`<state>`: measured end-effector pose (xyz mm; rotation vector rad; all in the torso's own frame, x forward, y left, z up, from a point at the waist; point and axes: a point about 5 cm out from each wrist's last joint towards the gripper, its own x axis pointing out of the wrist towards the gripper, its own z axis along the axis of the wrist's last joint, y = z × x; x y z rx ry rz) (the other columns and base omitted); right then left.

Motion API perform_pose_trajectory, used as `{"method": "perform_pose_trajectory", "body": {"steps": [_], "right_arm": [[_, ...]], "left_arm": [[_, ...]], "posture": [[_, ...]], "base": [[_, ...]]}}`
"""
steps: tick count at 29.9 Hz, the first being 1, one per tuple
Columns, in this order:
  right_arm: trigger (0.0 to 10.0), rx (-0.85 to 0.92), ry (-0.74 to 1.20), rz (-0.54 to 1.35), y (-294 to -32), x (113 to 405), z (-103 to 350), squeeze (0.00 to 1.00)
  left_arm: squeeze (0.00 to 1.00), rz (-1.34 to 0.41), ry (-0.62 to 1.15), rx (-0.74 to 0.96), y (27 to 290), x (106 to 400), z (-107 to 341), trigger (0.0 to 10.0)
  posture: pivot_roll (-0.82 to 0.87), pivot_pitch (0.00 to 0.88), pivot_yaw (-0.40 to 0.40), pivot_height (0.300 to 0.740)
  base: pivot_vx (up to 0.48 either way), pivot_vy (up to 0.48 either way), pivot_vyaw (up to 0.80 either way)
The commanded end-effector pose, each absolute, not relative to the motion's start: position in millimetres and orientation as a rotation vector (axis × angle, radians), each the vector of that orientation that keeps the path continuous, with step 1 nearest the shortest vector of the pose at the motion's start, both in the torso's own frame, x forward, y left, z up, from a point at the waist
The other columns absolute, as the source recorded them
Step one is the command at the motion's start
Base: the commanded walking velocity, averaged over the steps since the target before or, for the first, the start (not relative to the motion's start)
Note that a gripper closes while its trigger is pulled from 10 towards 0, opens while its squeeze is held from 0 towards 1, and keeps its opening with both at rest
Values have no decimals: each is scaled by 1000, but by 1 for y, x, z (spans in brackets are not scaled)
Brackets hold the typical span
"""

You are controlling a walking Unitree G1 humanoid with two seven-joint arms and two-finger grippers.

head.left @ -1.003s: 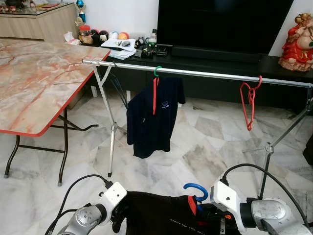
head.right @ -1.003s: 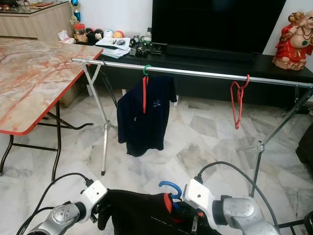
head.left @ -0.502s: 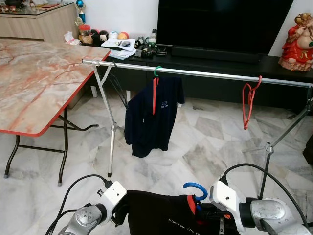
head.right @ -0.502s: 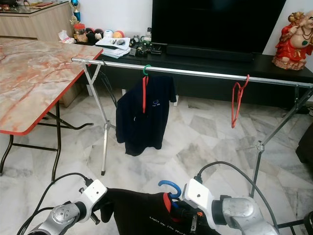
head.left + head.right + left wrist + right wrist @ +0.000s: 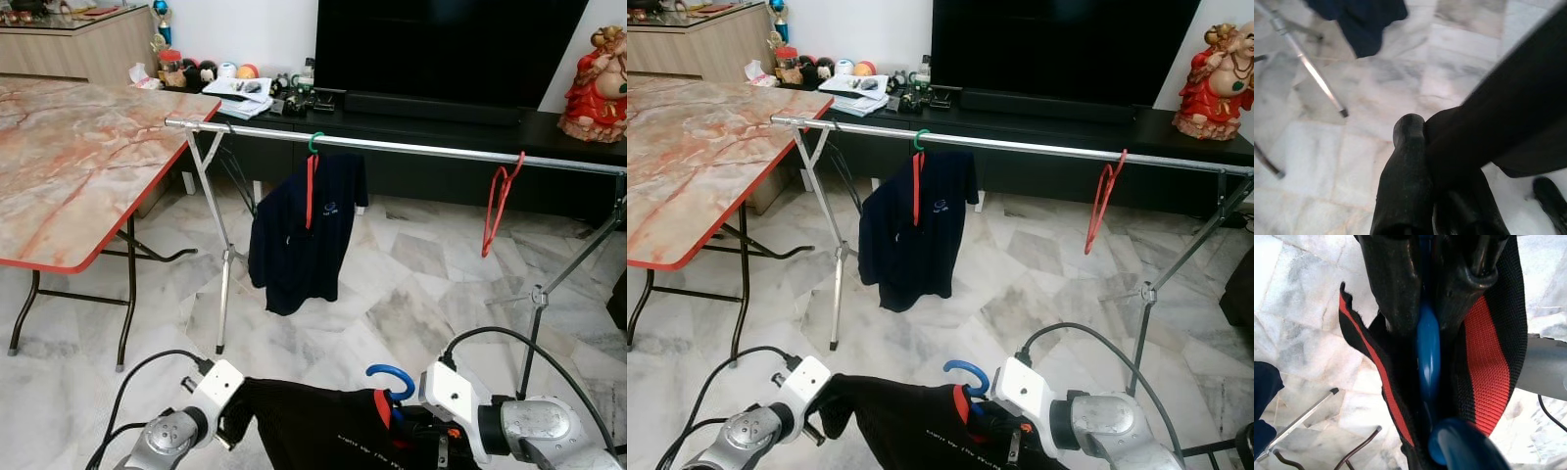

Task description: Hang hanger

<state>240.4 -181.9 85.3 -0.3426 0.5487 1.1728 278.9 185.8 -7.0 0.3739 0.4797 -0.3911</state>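
Note:
A blue hanger [image 5: 392,377] carrying a black shirt [image 5: 313,431] with a red collar band sits low in front of me, held between both arms. My right gripper [image 5: 1427,289] is shut on the hanger's blue neck [image 5: 1428,347] just below the hook. My left gripper [image 5: 1425,132] is shut on the black shirt's shoulder cloth [image 5: 1508,117], out to the left. Ahead, a silver rail [image 5: 411,148] spans the room. On it hang a navy shirt [image 5: 304,235] on a green-hooked hanger and an empty red hanger [image 5: 497,201].
A marble-topped folding table [image 5: 69,166] stands to the left, close to the rail's end. Behind the rail is a black TV console [image 5: 441,137] with a red figurine [image 5: 598,73]. The rail's legs [image 5: 223,264] stand on the marble floor.
My left gripper has shifted left and a little up, drawing the black shirt's shoulder outward. The empty red hanger has swung on the rail. The right gripper has stayed put.

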Motion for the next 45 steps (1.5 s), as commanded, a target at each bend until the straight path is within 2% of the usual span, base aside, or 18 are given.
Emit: {"method": "perform_pose_trajectory", "body": {"steps": [1, 2, 6, 8, 9, 12, 19, 23, 24, 25, 27, 31, 33, 35, 39, 41, 44, 45], "right_arm": [[10000, -362, 534, 1163, -184, 242, 88, 0], [10000, -364, 536, 1162, -185, 242, 88, 0], [10000, -375, 545, 1114, -192, 244, 87, 0], [10000, -370, 543, 1100, -197, 243, 89, 0], [10000, -370, 543, 1100, -197, 243, 89, 0], [10000, -367, 544, 1082, -203, 243, 92, 0], [10000, -350, 539, 1060, -213, 242, 98, 0], [10000, -361, 531, 1029, -222, 245, 102, 0], [10000, -359, 514, 1003, -224, 247, 104, 0], [10000, -343, 466, 958, -226, 253, 108, 0], [10000, -336, 430, 940, -225, 257, 111, 0], [10000, -82, 155, 794, -206, 281, 132, 0], [10000, -13, 122, 801, -201, 281, 134, 0], [10000, 117, 80, 858, -178, 277, 124, 0], [10000, 88, 85, 845, -168, 277, 112, 0], [10000, 46, 14, 645, -169, 291, 105, 0], [10000, 29, -11, 521, -174, 298, 103, 0], [10000, 14, -24, 378, -182, 305, 99, 0]], "left_arm": [[0, -283, 487, 352, 200, 283, -3, 0], [0, -264, 488, 348, 202, 283, -3, 0], [0, 40, 526, 292, 236, 281, -1, 0], [0, 227, 584, 255, 259, 270, -6, 0], [0, 227, 584, 255, 259, 270, -6, 0], [0, 420, 657, 215, 283, 253, -12, 0], [0, 666, 791, 102, 307, 218, -27, 0], [0, 785, 842, -14, 311, 204, -35, 0], [0, 772, 860, -42, 308, 202, -37, 0], [0, 665, 893, -60, 298, 204, -42, 0], [0, 568, 911, -49, 289, 207, -45, 0], [0, 107, 705, 95, 247, 251, -27, 0], [0, 25, 672, 122, 238, 257, -24, 0], [0, -148, 556, 98, 214, 278, -8, 0], [0, -213, 496, 72, 205, 288, 2, 0], [0, -308, 407, 33, 196, 297, 15, 0], [0, -353, 374, 17, 191, 300, 21, 0], [0, -431, 351, 2, 183, 302, 25, 0]], "posture": [[-25, 42, -42, 740], [-25, 42, -42, 740], [-26, 44, -41, 740], [-24, 42, -40, 740], [-24, 42, -40, 740], [-26, 43, -39, 740], [-24, 43, -38, 740], [-23, 44, -38, 740], [-24, 45, -38, 740], [-26, 45, -38, 740], [-26, 45, -38, 740], [-29, 46, -41, 740], [-19, 46, -43, 740], [-14, 43, -45, 740], [-11, 42, -46, 740], [-13, 44, -47, 740], [-13, 44, -47, 740], [-9, 44, -48, 740]], "base": [[0, 0, 0], [0, 0, 0], [0, 0, 0], [0, 0, 0], [0, 0, 0], [0, 0, 0], [0, 0, 0], [0, 0, 0], [0, 0, 0], [0, 0, 0], [0, 0, 0], [0, 0, 0], [0, 0, 0], [0, 0, 0], [0, 0, 0], [0, 0, 0], [0, 0, 0], [0, 0, 0]]}}
